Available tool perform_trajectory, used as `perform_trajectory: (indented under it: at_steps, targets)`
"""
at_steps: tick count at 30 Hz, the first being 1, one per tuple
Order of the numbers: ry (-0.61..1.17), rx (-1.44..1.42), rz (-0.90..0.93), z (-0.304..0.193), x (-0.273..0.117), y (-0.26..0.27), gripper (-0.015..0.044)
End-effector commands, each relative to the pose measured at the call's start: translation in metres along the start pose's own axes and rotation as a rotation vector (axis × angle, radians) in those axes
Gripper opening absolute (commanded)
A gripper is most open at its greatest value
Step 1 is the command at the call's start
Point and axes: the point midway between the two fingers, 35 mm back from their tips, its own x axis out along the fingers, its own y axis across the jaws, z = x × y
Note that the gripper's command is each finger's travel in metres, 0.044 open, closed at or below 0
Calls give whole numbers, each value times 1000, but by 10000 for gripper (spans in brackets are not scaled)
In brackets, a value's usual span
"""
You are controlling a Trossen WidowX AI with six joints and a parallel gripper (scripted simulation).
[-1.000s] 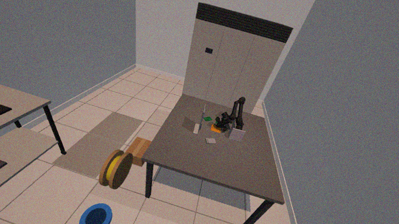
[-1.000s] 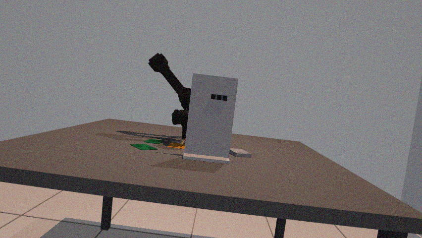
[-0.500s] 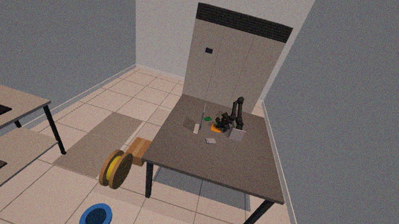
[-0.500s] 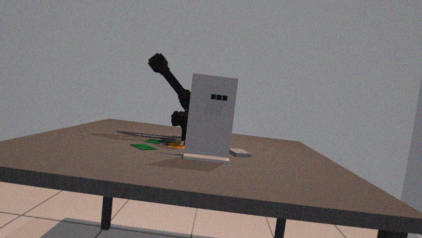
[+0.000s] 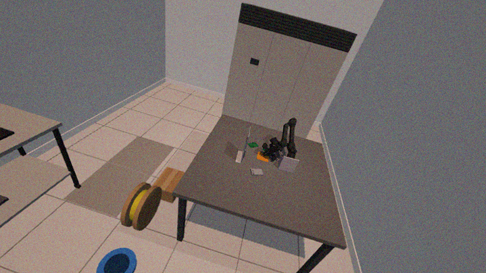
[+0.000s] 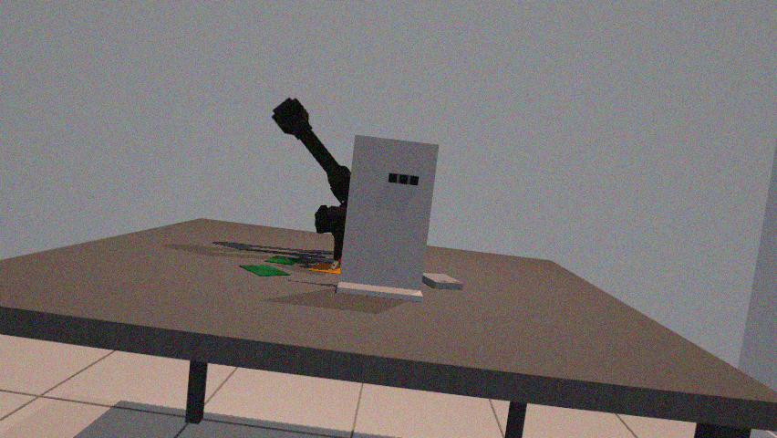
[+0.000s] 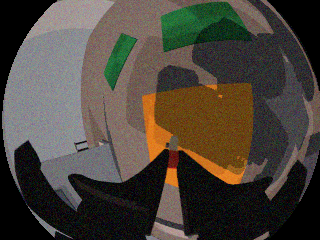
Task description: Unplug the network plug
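My gripper (image 7: 172,154) is shut on the plug, a small grey and red piece (image 7: 173,143) (image 6: 335,265) between its fingertips. The fingers point down, with the plug very low over the orange marked square (image 7: 200,115) (image 5: 262,159) (image 6: 320,268). I cannot tell whether the plug touches the table. The plug is out of the upright panel (image 6: 388,234), which stands on its pale base (image 6: 380,292) (image 5: 239,156), apart from the gripper. Three dark openings (image 6: 403,179) show high on the panel. The panel hides part of the arm in the exterior view.
Two green patches (image 7: 119,62) (image 7: 200,22) lie beside the orange square on the table (image 5: 270,202). A flat pale block (image 5: 256,171) (image 6: 442,281) lies on another side. A pale upright plate (image 5: 288,164) stands near the arm's base.
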Motion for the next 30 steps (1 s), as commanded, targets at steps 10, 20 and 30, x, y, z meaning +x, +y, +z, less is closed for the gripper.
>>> perform_trajectory:
  at_steps: [10, 20, 30]
  targets:
    - [0, 1, 0, 0, 0, 0, 156]
    - [2, 1, -3, -1, -5, 0, 156]
    - [4, 0, -5, -2, -11, 0, 156]
